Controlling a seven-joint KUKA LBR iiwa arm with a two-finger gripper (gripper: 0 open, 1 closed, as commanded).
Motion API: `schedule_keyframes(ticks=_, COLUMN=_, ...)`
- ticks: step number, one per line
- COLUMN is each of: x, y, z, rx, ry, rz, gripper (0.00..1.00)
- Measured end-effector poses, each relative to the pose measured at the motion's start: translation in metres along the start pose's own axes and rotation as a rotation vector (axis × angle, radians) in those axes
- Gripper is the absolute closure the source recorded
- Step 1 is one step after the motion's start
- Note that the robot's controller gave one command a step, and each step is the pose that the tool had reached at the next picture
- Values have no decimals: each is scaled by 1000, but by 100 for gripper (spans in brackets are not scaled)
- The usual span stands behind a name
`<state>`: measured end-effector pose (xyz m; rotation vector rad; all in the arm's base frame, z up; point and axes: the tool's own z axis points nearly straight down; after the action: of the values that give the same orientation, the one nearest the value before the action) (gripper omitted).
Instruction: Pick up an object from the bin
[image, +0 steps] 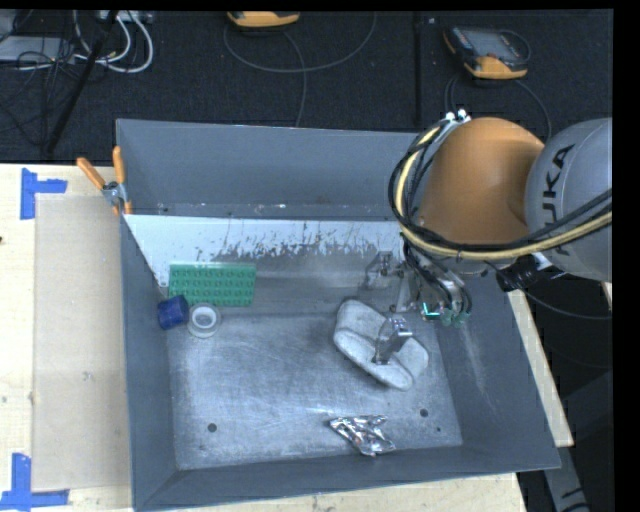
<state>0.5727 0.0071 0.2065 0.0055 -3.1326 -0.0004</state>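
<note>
My gripper (388, 342) is low in the right half of the bin, directly over a pale grey-white oblong pad (362, 345) that lies flat on the floor. The gripper's tip is at the pad's right part and hides some of it. Whether it touches the pad I cannot tell. Below the pad, near the front wall, lies a crumpled piece of silver foil (361, 433).
At the left, against the back wall, a green studded plate (212, 283) leans, with a blue cap (172, 313) and a small clear ring (204, 320) just below it. The arm's orange dome and cables hang over the bin's right back corner.
</note>
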Motion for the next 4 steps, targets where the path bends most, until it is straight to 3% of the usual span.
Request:
schedule_keyframes(ticks=1, x=-2, y=-20, z=104, rx=-1, ry=-26, rz=-243, gripper=0)
schedule_keyframes(ticks=2, x=78, y=-55, z=77, rx=3, ry=-4, rz=-843, gripper=0)
schedule_keyframes(ticks=3, x=96, y=39, z=130, rx=8, ry=-11, rz=-1136, gripper=0)
schedule_keyframes(ticks=4, x=99, y=38, z=131, rx=4, ry=-6, rz=-1136, gripper=100)
